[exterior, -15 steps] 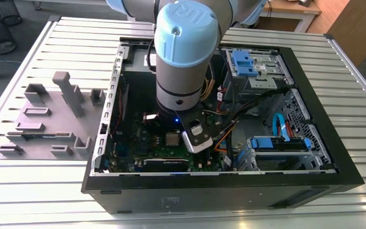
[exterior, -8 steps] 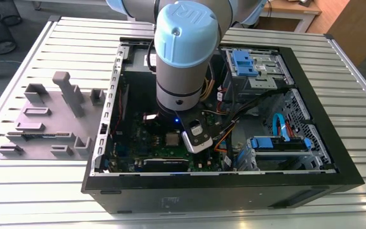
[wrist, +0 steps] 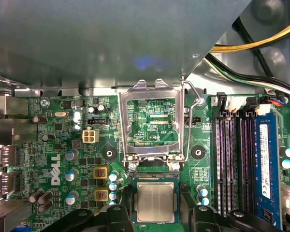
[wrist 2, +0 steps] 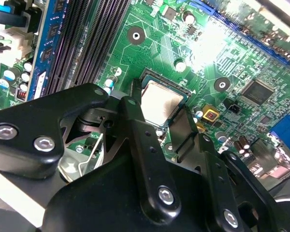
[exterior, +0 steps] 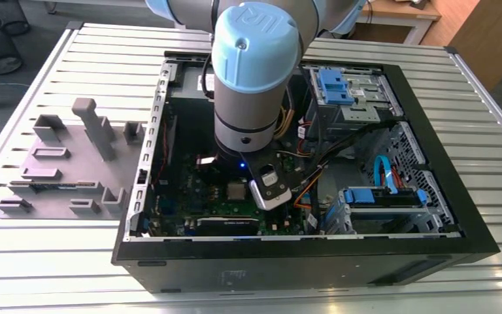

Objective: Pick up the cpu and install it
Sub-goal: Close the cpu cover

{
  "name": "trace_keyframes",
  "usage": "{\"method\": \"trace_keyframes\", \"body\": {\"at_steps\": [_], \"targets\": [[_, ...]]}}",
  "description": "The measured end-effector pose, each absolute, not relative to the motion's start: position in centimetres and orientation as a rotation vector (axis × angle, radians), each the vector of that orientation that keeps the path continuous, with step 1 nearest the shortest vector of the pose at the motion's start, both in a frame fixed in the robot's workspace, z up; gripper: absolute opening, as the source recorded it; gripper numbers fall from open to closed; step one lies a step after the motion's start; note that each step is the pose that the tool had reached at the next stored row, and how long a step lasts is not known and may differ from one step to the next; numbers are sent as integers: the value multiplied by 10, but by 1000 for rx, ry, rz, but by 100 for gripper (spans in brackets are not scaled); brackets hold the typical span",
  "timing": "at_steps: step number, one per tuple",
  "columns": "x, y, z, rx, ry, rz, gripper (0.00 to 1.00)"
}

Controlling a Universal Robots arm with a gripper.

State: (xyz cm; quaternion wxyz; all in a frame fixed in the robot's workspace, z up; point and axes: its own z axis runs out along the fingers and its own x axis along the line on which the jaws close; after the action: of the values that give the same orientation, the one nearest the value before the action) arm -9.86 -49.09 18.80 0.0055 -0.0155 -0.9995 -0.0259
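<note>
Seating step judged in hand — cpu [wrist: 155, 202] laid in socket [wrist: 154, 177], frame [wrist: 150, 88] flipped open. End effector [wrist 2: 159, 116] set astride it — grip cannot be told. Chip to be kept flat, square.

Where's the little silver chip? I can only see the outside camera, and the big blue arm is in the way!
Observer: The cpu sits in its socket on the green board, right at the claw.
Operator: Is the metal lid closed on top of it?
Observer: No. The socket frame is flipped open, lying clear of the cpu.
Operator: What's in the long slots?
Observer: One blue memory stick stands in a slot; the dark slots beside it hold nothing.
</note>
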Motion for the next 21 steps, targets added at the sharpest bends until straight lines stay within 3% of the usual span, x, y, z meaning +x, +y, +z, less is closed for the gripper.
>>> {"method": "trace_keyframes", "body": {"at_steps": [21], "targets": [[-99, -490, 186, -48, -3129, -81, 47]]}}
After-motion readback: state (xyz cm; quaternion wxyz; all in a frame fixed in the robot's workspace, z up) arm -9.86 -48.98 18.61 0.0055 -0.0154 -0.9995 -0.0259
